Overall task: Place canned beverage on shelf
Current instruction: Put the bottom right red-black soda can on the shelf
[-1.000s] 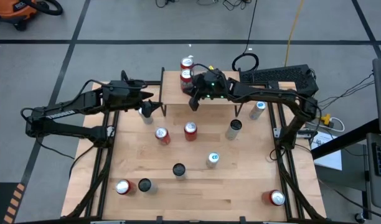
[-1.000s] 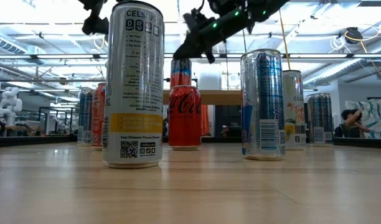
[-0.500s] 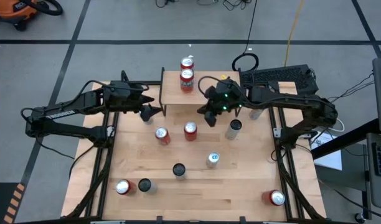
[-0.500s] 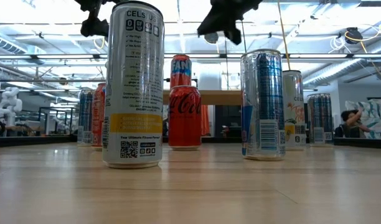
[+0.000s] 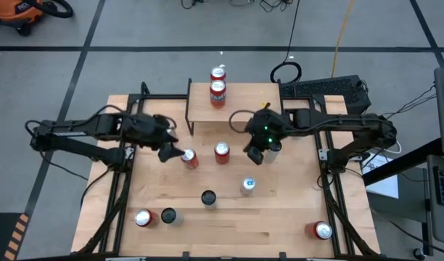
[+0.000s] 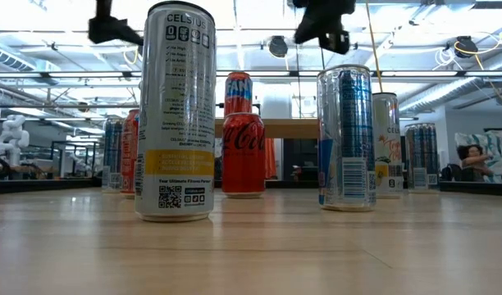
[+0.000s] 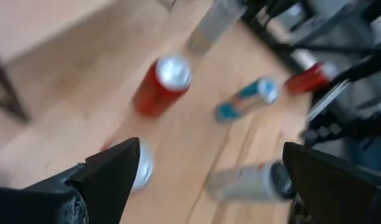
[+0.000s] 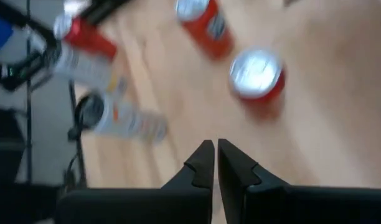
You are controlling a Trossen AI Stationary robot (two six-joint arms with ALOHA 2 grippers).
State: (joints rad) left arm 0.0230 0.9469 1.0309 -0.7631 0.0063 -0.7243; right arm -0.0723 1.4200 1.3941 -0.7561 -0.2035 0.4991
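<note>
Two red cans (image 5: 218, 81) are standing together on the shelf (image 5: 236, 109) at the far edge of the worktop (image 5: 280, 217), so part of the job looks done and a fresh pick seems to be in hand. The left gripper (image 5: 169, 152), its fingers spread wide, is hovering just beside a red can (image 5: 188, 158) near the worktop's middle; no can is being held. The next move probably calls for lowering those fingers around that can without tipping it, then closing.

The right gripper (image 5: 255, 155), fingers pressed together and empty, is hanging above the worktop next to a dark-topped can (image 5: 272, 149). A second red can (image 5: 222, 152) is standing close to the target and could be knocked. More cans are dotting the near half, including a blue-and-silver one (image 5: 247, 186).
</note>
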